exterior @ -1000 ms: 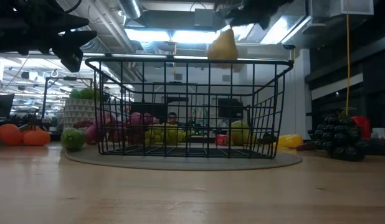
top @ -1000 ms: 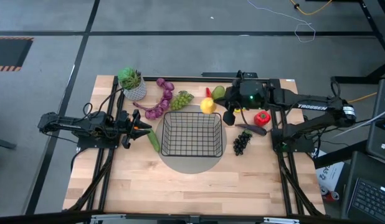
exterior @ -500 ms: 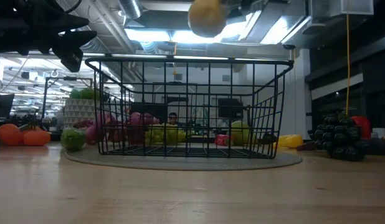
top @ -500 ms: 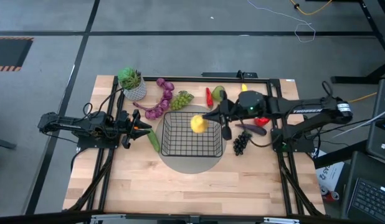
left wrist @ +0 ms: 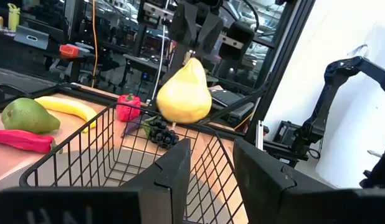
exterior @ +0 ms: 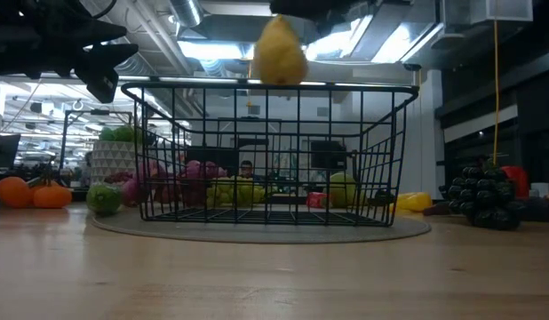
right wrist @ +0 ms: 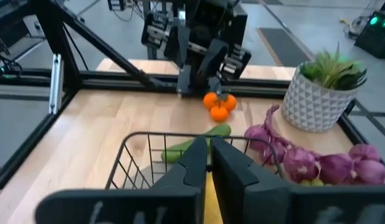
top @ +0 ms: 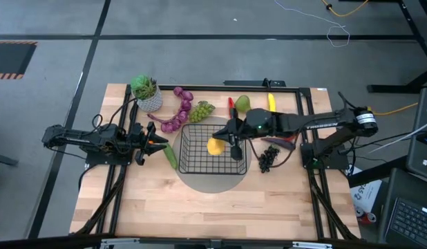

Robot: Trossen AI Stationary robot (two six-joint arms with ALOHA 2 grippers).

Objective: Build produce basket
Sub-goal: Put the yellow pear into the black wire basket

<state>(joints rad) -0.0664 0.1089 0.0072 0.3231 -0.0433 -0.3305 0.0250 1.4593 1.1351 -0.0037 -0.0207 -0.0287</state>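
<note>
The black wire basket (top: 200,162) stands on a round grey mat (top: 210,181) at mid-table. My right gripper (top: 224,136) is over the basket, shut on a yellow pear-shaped fruit (top: 215,146), which also shows in the low view (exterior: 279,55) and the left wrist view (left wrist: 184,94). My left gripper (top: 158,142) waits open and empty left of the basket, by the cucumber (top: 171,156). Red onions (top: 175,122) and green grapes (top: 201,109) lie on the table beyond the basket's far left corner. My right gripper pinches the fruit's narrow top (left wrist: 191,62) between its two fingers (left wrist: 185,31), which come mostly from the side and tilt a little down. The fruit hangs below the fingers with its round end down, lifted clear, about level with the basket's top rim (exterior: 270,86).
A white pot with a green plant (top: 146,93) stands far left. A green pear (top: 242,102), a red pepper (top: 231,105) and a banana (top: 271,101) lie beyond the basket. Black grapes (top: 268,159) and an aubergine (top: 279,142) lie right of it. Small orange fruits (right wrist: 217,106) lie under my left gripper.
My right gripper has carried the yellow fruit from beyond the basket's far right corner toward the table's left and near edges, to above the basket's inside. The fruit rose at first, then came down a little. The gripper has stayed shut on it.
</note>
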